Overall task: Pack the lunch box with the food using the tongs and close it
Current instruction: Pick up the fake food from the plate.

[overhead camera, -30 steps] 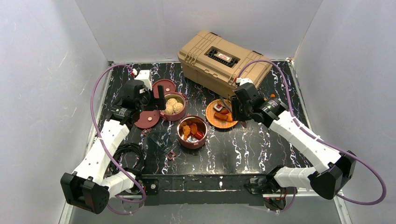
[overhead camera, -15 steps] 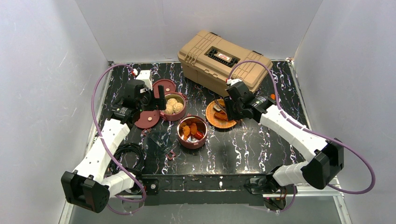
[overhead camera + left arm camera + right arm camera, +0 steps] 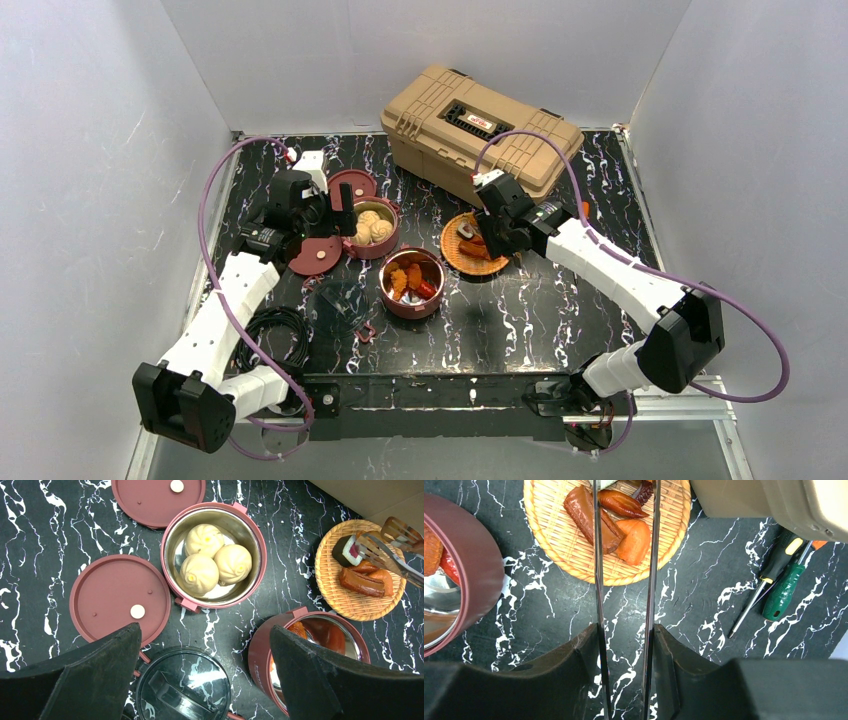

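The lunch box stands apart in pieces. One maroon bowl (image 3: pixel 372 228) (image 3: pixel 172 540) holds three beige buns (image 3: pixel 214 555). A second bowl (image 3: pixel 412 283) (image 3: pixel 260 655) holds orange and red chunks. Two flat lids (image 3: pixel 120 597) (image 3: pixel 157 500) lie beside the first bowl. My right gripper (image 3: pixel 624 630) (image 3: pixel 497 222) is shut on the tongs (image 3: pixel 597 580). Their tips (image 3: pixel 395 560) reach over the brown and orange food (image 3: pixel 634 542) on the woven plate (image 3: pixel 554 540) and stand apart. My left gripper (image 3: pixel 204 630) (image 3: pixel 335 212) hovers open above the bowls, holding nothing.
A tan toolbox (image 3: pixel 480 130) stands at the back, close behind the woven plate (image 3: pixel 452 252). Orange- and green-handled screwdrivers (image 3: pixel 786 590) lie to the plate's right. A clear round lid (image 3: pixel 182 685) rests below my left gripper. A black cable coil (image 3: pixel 270 335) sits at the front left.
My right arm has lowered and turned its gripper a little, keeping the tongs over the woven plate. The left arm has not moved.
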`<act>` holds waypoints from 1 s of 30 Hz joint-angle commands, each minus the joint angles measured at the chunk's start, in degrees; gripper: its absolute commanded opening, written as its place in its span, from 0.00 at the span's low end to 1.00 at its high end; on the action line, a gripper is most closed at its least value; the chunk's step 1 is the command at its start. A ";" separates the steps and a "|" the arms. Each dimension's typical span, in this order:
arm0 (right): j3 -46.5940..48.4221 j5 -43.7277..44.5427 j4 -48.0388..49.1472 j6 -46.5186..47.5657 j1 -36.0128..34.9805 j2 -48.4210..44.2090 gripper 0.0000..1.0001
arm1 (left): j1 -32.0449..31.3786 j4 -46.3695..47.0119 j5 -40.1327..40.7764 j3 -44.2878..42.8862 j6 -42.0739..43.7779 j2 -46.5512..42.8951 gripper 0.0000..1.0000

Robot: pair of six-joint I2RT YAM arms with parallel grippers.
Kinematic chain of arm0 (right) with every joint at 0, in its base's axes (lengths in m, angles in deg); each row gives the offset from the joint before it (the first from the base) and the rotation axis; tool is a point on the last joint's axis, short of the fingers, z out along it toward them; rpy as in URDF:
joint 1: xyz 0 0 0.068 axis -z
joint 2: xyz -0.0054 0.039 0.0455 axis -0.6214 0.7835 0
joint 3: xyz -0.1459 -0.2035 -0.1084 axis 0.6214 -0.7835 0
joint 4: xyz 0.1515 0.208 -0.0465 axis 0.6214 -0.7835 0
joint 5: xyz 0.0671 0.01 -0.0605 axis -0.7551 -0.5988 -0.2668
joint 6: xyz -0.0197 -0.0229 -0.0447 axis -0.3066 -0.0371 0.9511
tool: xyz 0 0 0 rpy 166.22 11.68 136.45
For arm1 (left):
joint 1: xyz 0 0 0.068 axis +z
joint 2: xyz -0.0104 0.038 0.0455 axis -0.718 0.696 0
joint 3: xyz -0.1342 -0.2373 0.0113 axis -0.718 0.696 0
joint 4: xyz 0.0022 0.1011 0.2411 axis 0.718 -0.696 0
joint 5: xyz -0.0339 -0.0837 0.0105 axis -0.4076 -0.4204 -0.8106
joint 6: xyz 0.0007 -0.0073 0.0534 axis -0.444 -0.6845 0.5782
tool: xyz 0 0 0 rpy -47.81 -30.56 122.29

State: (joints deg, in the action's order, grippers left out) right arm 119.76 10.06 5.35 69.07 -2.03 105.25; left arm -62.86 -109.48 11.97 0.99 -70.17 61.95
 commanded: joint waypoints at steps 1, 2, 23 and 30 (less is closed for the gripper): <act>2.61 2.81 2.09 2.09 0.28 0.26 0.48 | 0.19 -0.98 -0.61 -0.92 -0.23 0.01 0.98; 2.51 3.30 2.23 2.13 0.28 0.25 0.47 | 0.22 -1.01 -0.61 -0.91 -0.18 0.02 0.98; 0.62 8.40 2.83 2.85 0.28 1.19 0.39 | 0.21 -1.06 -0.64 -1.01 -0.17 -0.57 0.98; -0.27 5.65 4.48 2.28 0.28 1.08 0.27 | 0.20 -1.02 -0.65 -0.93 -0.21 -0.82 0.98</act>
State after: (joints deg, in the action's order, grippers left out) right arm 119.68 16.29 7.04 71.34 -2.03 106.49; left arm -62.86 -109.48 11.58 0.97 -70.41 62.00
